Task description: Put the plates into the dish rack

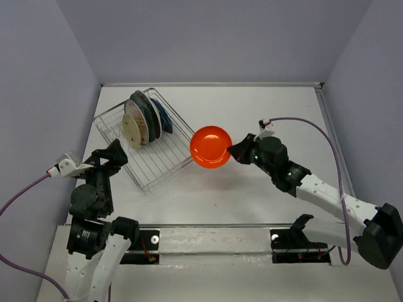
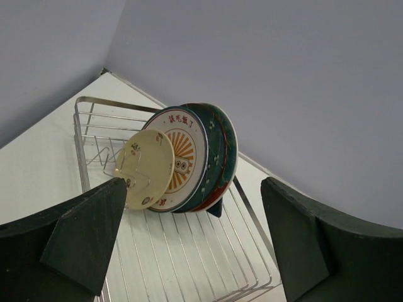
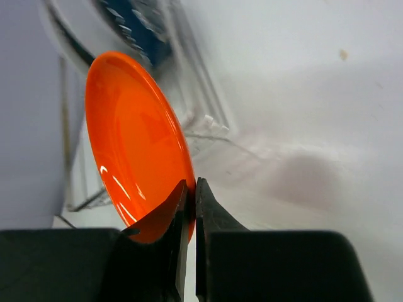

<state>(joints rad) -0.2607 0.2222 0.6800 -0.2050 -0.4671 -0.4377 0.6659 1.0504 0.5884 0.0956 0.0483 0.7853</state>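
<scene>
The silver wire dish rack [image 1: 165, 165] [image 2: 189, 251] lies at the back left of the table. Several plates stand upright in its far end: a cream one [image 1: 131, 130] [image 2: 146, 167], a white one with an orange emblem [image 2: 184, 151], then dark teal and floral ones [image 2: 221, 141] and a dark blue one [image 1: 165, 116]. My right gripper [image 1: 232, 151] [image 3: 191, 192] is shut on the rim of the plain orange plate [image 1: 210, 146] [image 3: 135, 145], which is just right of the rack's near corner. My left gripper [image 1: 118, 153] [image 2: 195, 242] stands open at the rack's left side, holding nothing.
Pale purple-grey walls close in the table on the left, back and right. A raised ledge [image 1: 214, 83] runs along the table's back edge. The right arm's purple cable [image 1: 315, 129] loops over the right part of the table.
</scene>
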